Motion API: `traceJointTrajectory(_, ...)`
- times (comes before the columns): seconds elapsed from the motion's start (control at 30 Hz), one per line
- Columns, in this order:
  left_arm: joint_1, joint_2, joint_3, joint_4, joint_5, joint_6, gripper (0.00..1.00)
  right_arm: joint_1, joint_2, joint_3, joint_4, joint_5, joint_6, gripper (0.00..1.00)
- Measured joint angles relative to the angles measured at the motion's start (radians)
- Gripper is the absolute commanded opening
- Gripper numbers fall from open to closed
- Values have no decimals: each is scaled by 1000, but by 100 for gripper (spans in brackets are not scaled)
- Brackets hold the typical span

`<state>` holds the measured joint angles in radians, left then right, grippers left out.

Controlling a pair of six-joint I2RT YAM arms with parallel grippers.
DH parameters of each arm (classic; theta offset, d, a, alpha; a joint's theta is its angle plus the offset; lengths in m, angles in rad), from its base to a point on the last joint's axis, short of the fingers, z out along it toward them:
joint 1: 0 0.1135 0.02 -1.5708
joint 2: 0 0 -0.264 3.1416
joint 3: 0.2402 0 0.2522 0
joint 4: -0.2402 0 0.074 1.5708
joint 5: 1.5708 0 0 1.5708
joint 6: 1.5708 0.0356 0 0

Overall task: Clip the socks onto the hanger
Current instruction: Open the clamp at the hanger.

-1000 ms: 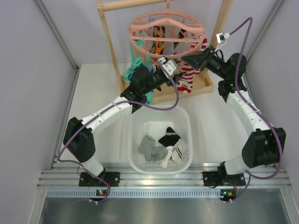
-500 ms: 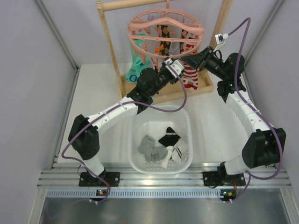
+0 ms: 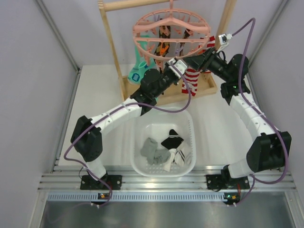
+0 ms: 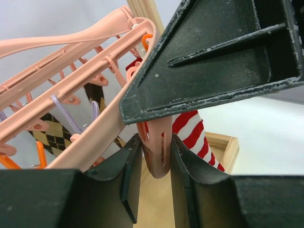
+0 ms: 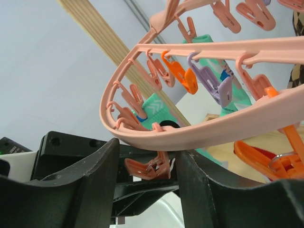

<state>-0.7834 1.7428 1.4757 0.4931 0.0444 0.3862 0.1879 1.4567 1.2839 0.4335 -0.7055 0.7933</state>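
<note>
Left pincer [image 4: 156, 159] has closed on a pink peg [image 4: 156, 140] of the hanger [image 3: 170, 29].

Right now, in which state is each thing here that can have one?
left gripper: shut on a pink peg.
right gripper: open, jaws astride a hanging peg.
hanger: hung on the wooden rack.
socks: some loose in the basket, others hanging from the hanger.
basket: upright, holding the loose socks.
red-and-white sock: hanging under the hanger.
</note>
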Motion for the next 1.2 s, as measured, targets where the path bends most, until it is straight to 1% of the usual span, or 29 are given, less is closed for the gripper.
traceJointTrajectory(0.17,1,-32,-23,-7,38,-57,9,0,1,0,26,-23,12,59)
traceJointTrajectory(0.27,5,-63,-36,-19,50,-100,6,1,5,0,63,-46,31,59)
traceJointTrajectory(0.4,14,-103,-56,-37,72,-152,6,5,5,0,100,-73,52,55)
traceJointTrajectory(0.53,18,-118,-63,-53,76,-178,5,6,5,0,117,-93,69,57)
traceJointTrajectory(0.87,21,-124,-63,-53,75,-183,5,9,11,-1,181,-137,109,58)
traceJointTrajectory(1.2,22,-124,-63,-53,78,-182,4,23,11,-1,167,-134,64,58)
